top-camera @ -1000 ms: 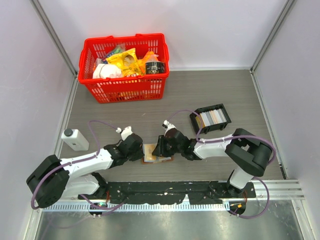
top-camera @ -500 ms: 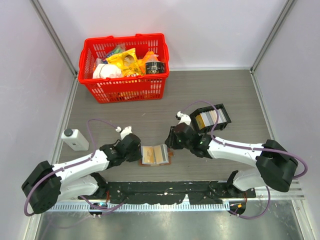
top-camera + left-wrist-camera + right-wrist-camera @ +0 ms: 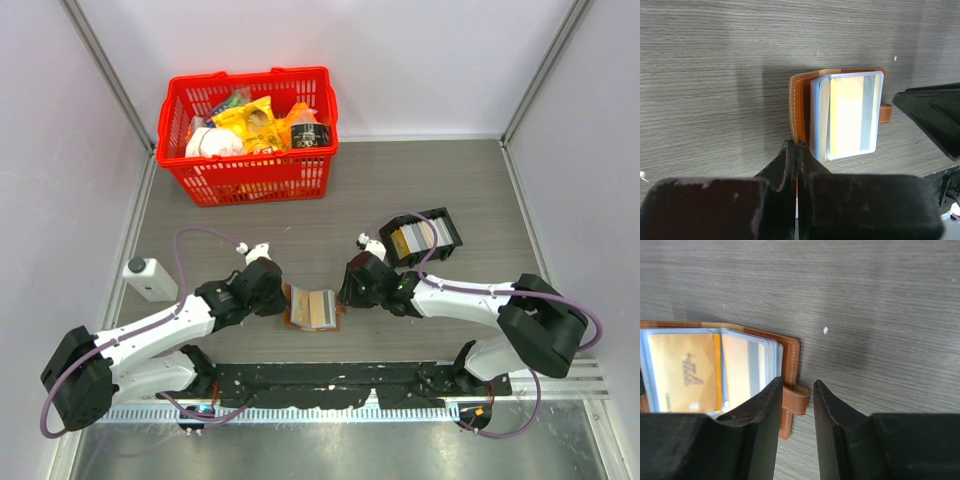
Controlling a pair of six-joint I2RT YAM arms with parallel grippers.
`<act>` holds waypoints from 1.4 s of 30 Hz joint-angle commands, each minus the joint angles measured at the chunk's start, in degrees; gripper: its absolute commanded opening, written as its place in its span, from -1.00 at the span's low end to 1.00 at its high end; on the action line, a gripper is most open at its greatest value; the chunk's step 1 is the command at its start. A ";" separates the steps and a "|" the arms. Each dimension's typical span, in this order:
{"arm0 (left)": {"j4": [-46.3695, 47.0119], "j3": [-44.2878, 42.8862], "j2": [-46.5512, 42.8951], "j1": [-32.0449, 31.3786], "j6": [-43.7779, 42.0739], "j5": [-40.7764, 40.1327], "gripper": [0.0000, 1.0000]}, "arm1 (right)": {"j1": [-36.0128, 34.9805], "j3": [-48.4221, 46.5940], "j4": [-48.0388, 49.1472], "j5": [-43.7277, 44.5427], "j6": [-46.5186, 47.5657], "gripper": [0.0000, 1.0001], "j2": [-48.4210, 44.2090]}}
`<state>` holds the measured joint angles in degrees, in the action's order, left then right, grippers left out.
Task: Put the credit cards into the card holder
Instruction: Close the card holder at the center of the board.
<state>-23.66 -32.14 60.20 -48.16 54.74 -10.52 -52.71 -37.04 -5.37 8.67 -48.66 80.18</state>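
The brown leather card holder (image 3: 313, 308) lies open on the table, its clear sleeves facing up. A yellow-orange card (image 3: 685, 372) sits in a sleeve and also shows in the left wrist view (image 3: 845, 115). More credit cards (image 3: 418, 236) stand in a black tray. My left gripper (image 3: 283, 300) is shut on the holder's left leather edge (image 3: 800, 115). My right gripper (image 3: 347, 293) is open at the holder's right edge, with the snap tab (image 3: 795, 401) between its fingertips (image 3: 771, 390).
The black open-top tray (image 3: 447, 240) stands at the right behind my right arm. A red basket (image 3: 250, 170) of groceries stands at the back left. A small white device (image 3: 150, 280) lies near the left wall.
My right gripper pulled back from over the holder to its right edge, and the sleeves now lie uncovered. My left gripper keeps its hold and has shifted slightly.
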 commanded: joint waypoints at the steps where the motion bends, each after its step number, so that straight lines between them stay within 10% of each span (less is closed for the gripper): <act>1: 0.89 -3.01 0.17 -0.18 -2.00 2.87 -1.00 | 0.15 0.56 2.28 -3.03 -0.82 -0.27 1.47; 14: -1.38 -6.88 4.74 -0.09 -3.58 1.65 -1.00 | -1.61 -2.78 -2.55 -5.41 6.12 -0.21 5.60; 27: -5.34 -12.50 8.52 -0.09 -7.45 -2.13 -1.00 | -2.22 2.14 4.12 -13.84 6.91 -0.83 2.53; 42: -6.05 -17.34 15.03 -0.18 -9.74 -4.59 -1.00 | -3.80 2.67 4.15 -32.74 16.41 -0.71 3.14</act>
<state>-30.61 -46.83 74.96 -48.16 45.80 -12.23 -55.46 -34.30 -0.23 -16.88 -36.12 84.01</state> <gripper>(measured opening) 0.009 0.132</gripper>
